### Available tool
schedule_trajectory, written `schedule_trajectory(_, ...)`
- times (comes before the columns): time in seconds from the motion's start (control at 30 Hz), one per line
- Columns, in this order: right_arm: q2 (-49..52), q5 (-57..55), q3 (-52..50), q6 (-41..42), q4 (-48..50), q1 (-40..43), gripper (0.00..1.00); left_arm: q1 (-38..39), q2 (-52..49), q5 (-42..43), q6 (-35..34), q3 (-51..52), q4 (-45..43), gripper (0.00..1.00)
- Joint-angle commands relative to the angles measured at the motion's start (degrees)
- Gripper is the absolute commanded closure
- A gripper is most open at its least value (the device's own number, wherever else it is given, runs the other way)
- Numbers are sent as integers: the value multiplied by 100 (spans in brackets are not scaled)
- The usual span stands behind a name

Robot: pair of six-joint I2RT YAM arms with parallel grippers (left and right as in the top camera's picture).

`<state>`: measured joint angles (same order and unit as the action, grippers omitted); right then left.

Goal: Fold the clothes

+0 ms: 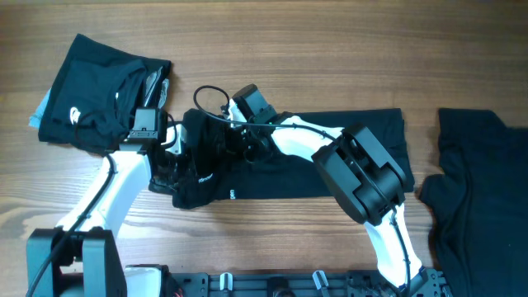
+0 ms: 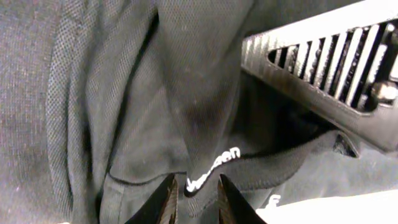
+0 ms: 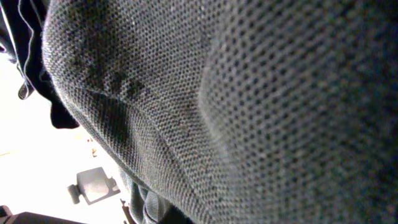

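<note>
At the middle of the pale wooden table [image 1: 289, 49], the black mesh-knit shirt [image 1: 346, 157] lies bunched at its left end, where both my arms meet. My left gripper [image 2: 194, 198] stands a little parted over a hem with white lettering, clamping nothing that I can make out. My right gripper [image 1: 239, 142] is closed tight; cloth fills its camera, so I cannot tell whether any is caught. A folded black garment [image 1: 99, 99] sits far left, and a loose black garment [image 1: 483, 190] far right.
</note>
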<state>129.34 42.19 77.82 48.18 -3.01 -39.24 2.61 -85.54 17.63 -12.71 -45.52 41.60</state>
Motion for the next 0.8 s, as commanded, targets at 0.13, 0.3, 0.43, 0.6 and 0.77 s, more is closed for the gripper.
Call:
schedule_trajectory(0.13, 417, -579, -175, 20, -136, -11, 96, -22, -337, 96, 11, -50, -26, 85)
schedule_trajectory(0.3, 417, -579, -175, 22, -136, -11, 96, -22, -337, 96, 9, 94, -92, 86)
schedule_trajectory(0.43, 417, -579, -175, 22, -129, -11, 96, -22, -337, 195, 9, 251, -334, 88)
schedule_trajectory(0.6, 417, -579, -175, 22, -131, -11, 96, -22, -337, 317, 7, 256, -391, 92)
schedule_trajectory(0.77, 417, -579, -175, 22, -131, -11, 95, 20, -337, 313, 9, 258, -232, 93)
